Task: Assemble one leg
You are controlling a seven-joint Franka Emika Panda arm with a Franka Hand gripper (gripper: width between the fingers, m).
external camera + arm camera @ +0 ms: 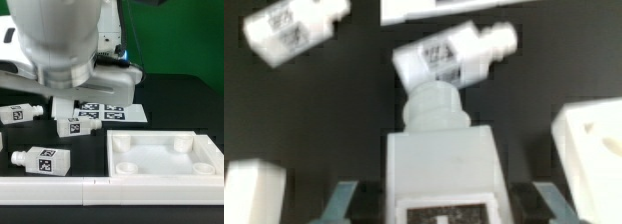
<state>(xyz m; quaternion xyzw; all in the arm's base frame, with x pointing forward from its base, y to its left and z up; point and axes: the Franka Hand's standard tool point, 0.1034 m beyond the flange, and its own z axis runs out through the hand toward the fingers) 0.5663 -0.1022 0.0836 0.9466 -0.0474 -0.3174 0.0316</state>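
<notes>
**Item 1, leg** (446,165): In the wrist view it lies lengthwise between the fingers (345,200), its peg (434,100) pointing away from the hand (446,208). In the exterior view it shows as a white block below the hand. I judge it is off the table, on the exterior view's left.

**Item 2, hand:** The fingers are drawn in narrow on either side of the leg. The picture is blurred and a dark strip shows on each side, but I judge that the pads grip it.

**Items 3–5, spare legs on the tabletop** (175,110):
- leg 2 (80,125) touches the board's near edge.
- leg 3 (20,113) is well apart from the board, to the exterior view's left.
- leg 4 (40,158) is nearer the camera than the board.

**Item 6, tray piece** (165,175): It lies nearer the camera than the board, toward the exterior view's right. A corner hole (122,143) faces up.

**Step in hand:** As I judge it, lifting the gripped leg off the table.

**Next move:** I would finish the lift, clear of leg 2. After that the peg has to be turned downward, lined up over a corner hole and twisted in.

**Labels:** There are black-and-white square tags on the legs and the board. I can read no brand or writing.
</notes>
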